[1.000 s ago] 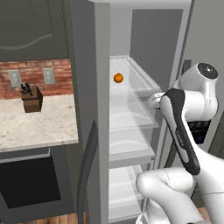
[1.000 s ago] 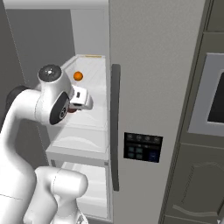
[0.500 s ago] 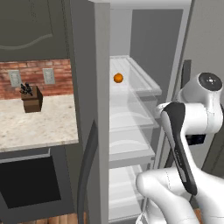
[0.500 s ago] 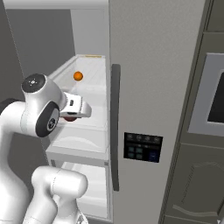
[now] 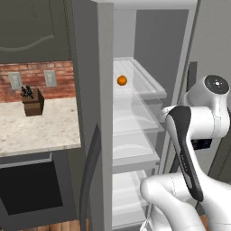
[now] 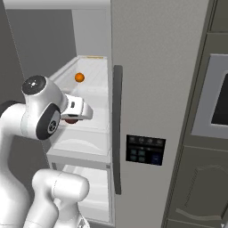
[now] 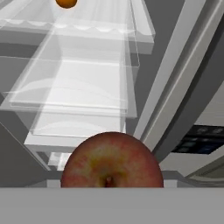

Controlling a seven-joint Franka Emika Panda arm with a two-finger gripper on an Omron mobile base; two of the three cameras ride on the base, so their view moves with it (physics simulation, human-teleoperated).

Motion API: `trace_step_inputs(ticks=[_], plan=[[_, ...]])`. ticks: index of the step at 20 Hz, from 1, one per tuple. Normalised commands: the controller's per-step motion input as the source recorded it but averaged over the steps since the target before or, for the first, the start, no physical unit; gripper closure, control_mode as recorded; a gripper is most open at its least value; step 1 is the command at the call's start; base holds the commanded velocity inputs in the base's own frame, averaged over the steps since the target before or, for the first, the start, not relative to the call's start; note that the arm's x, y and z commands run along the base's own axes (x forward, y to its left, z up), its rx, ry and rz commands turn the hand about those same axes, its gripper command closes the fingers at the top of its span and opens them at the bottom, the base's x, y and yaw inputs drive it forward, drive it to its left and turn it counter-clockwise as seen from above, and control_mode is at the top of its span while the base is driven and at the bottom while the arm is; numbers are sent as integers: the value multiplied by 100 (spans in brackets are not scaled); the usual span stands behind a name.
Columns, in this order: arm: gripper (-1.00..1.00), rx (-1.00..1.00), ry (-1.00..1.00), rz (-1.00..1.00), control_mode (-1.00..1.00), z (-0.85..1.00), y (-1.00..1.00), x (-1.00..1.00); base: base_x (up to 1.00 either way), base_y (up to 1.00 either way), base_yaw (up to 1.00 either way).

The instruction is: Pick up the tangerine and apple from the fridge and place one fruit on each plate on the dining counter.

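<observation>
The grey steel fridge [image 6: 151, 67] stands with its left door [image 5: 88, 90] swung open and white translucent shelves [image 5: 133, 117] showing. On the upper shelf rests the tangerine [image 5: 122, 80] [image 6: 79, 77] [image 7: 66, 2], a small bright orange ball. My gripper [image 6: 72, 118] is outside the fridge, in front of the shelves, shut on the apple [image 6: 71, 120]. In the hand view the apple [image 7: 111, 159] looms large and reddish-brown at the bottom, hiding the fingertips. The plates and the dining counter are out of view.
A wall counter [image 5: 36, 131] with a knife block [image 5: 32, 101] sits left of the open door, over a dark oven front [image 5: 27, 189]. The black dispenser panel [image 6: 144, 150] and long dark handle [image 6: 117, 129] are on the shut door; built-in ovens [image 6: 216, 98] stand to the right.
The arm has drawn back and down from the shelves with the apple in the gripper. The tangerine has stayed on the upper shelf.
</observation>
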Motion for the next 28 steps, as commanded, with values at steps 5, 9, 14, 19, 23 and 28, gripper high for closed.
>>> trace_step_inputs(ticks=[5,9,14,19,23,28], plan=[[100,0,0,0,100,0,0,0,-84,0,-4],[100,0,0,0,100,0,0,0,-100,-4,-15],[100,0,0,0,100,0,0,0,-71,-3,-68],[100,0,0,0,100,0,0,0,-23,0,-89],[100,0,0,0,100,0,0,0,-21,0,-88],[100,0,0,0,100,0,0,0,-96,-4,-61]])
